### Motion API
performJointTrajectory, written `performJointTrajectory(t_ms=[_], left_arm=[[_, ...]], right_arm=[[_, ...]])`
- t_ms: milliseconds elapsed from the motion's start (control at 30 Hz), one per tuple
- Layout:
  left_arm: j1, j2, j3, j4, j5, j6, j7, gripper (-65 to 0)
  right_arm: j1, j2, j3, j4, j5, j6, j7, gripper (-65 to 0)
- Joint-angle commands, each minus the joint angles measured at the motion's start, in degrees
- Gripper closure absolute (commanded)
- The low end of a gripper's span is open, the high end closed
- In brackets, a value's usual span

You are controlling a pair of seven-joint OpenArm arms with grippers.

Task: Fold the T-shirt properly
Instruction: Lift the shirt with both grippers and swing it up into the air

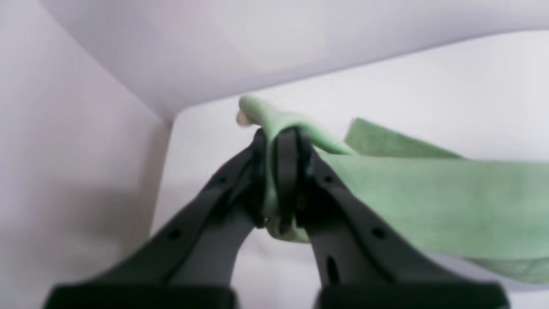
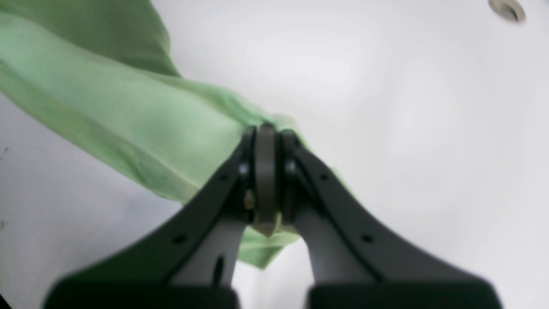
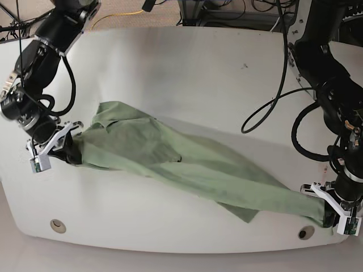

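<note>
— Stretching is the step in hand, it seems: the T-shirt (image 3: 181,164) is drawn into a long band in the air above the table (image 3: 187,62), running from near the table's one end to its near corner at the other.

— How is it held?

— The right gripper (image 3: 57,148) is clamped on a bunched edge of the shirt at one end; in the right wrist view the jaws are pressed together with green cloth squeezed between them (image 2: 266,180). The left gripper (image 3: 332,212) is likewise clamped on the other end, high above the table; in its own view a fold of cloth is pinched between the closed jaws (image 1: 281,180).

— Is the shirt flat?

— Not yet. The middle is rumpled and twisted, and a flap is seen hanging loose towards the table's near edge. No fold can be judged as made.

— What is called for next?

— Probably the cloth must be pulled evenly by both ends and laid flat, so that a clean fold line can be set. Uneven tension would likely leave the twist in.
</note>
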Motion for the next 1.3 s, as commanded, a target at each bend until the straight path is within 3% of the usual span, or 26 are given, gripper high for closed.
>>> performJointTrajectory(t_ms=[0, 333, 600, 933, 1133, 1267], left_arm=[[-4.20, -0.45, -0.09, 0.73, -0.25, 0.18, -1.32, 0.0], [-12.20, -0.54, -0.09, -1.73, -0.25, 0.18, -1.49, 0.0], [-16.95, -1.24, 0.00, -1.73, -0.25, 0.18, -1.58, 0.0], [-30.40, -3.88, 0.18, -1.91, -0.25, 0.18, -1.58, 0.0], [-32.86, -4.93, 4.04, -1.73, -0.60, 0.18, -1.49, 0.0], [-27.94, -4.76, 3.96, -1.91, -0.60, 0.18, -1.58, 0.0]], right_arm=[[6.32, 5.04, -2.74, -3.85, 1.07, -0.10, 1.78, 0.0], [28.57, 14.62, -16.81, -19.59, 1.16, -0.10, 1.78, 0.0], [46.41, 18.93, -28.85, -25.83, 1.42, -0.10, 1.61, 0.0], [63.82, 23.06, -39.22, -25.83, 1.42, -0.10, 0.46, 0.0], [65.96, 24.91, -40.81, -25.65, 1.68, -0.10, -2.17, 0.0], [63.82, 25.09, -39.75, -25.65, 1.68, -0.10, -3.14, 0.0]])
